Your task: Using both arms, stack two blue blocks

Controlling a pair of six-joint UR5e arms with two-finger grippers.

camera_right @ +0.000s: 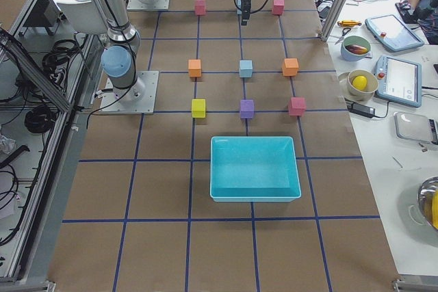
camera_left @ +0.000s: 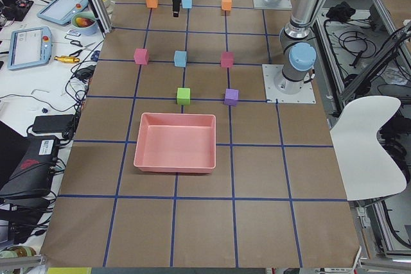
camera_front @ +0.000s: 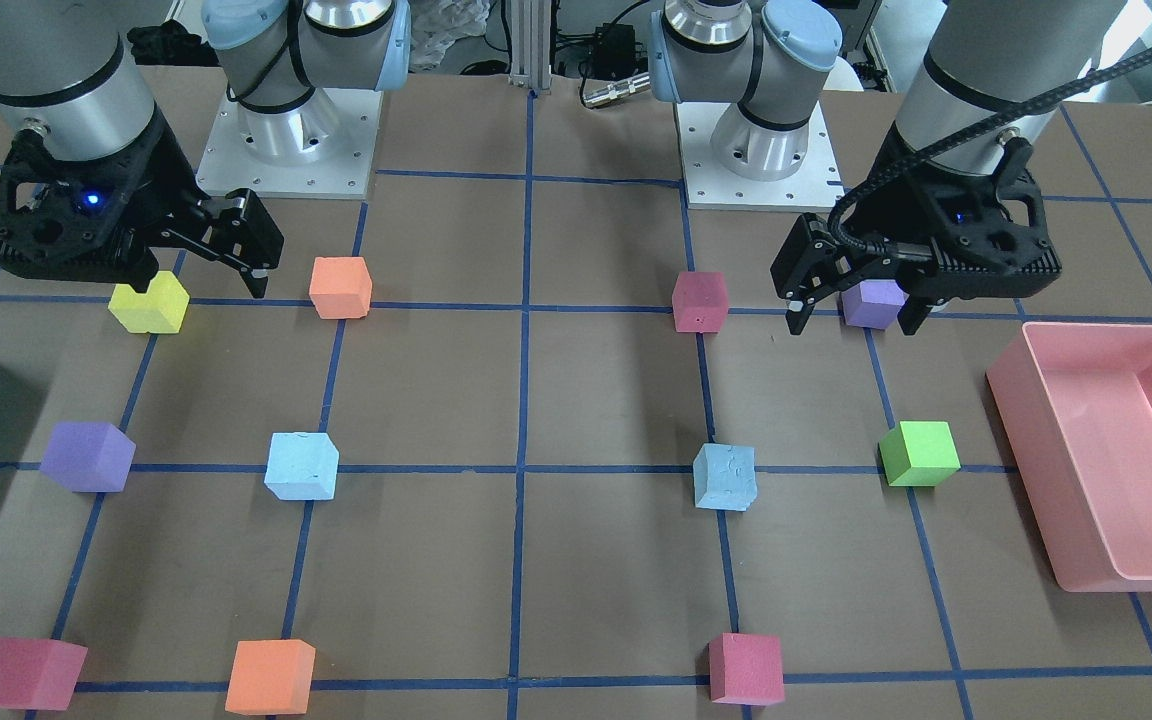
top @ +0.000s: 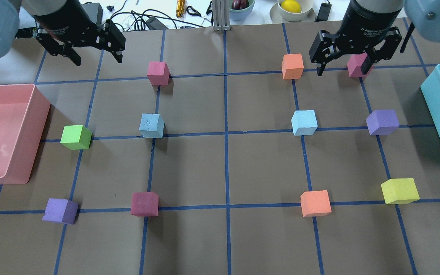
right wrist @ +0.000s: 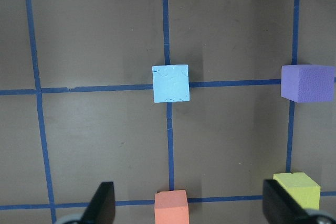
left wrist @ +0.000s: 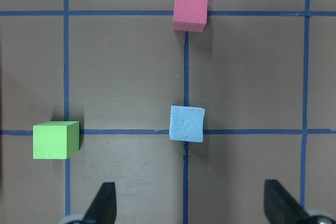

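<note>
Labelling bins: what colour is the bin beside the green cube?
The bin is pink, clearest in the overhead exterior view.

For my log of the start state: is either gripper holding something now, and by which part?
Nothing is held. The left gripper and the right gripper are open and empty; both blue blocks lie on the table, apart.

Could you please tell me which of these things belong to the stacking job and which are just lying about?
Job: blue block on the left arm's side, blue block on the right arm's side, left tool, right tool, both open.
Lying about: green block, yellow block, purple blocks, orange blocks, pink blocks, pink tray, teal tray.
</note>
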